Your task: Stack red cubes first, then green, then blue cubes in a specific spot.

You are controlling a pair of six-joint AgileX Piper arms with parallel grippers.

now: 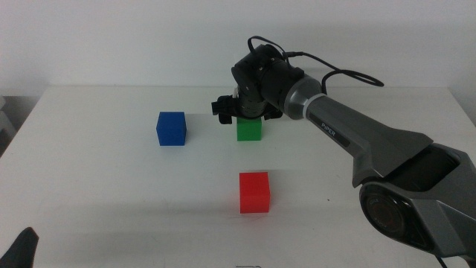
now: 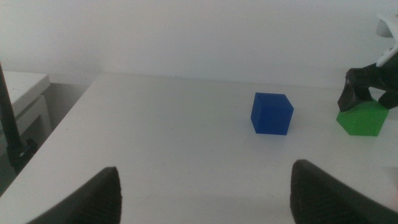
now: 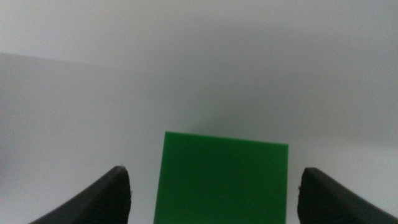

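The green cube rests on the white table, behind the red cube. My right gripper hangs right over the green cube. In the right wrist view, the open right gripper has a jaw on each side of the green cube, with a gap to both. The blue cube sits to the left of the green one. The left wrist view shows the blue cube, the green cube and the right gripper. My left gripper is open and empty; it waits at the bottom left corner of the middle view.
The right arm reaches in from the right, with its black cable looping above it. The table's left edge and a lower white surface beyond it show in the left wrist view.
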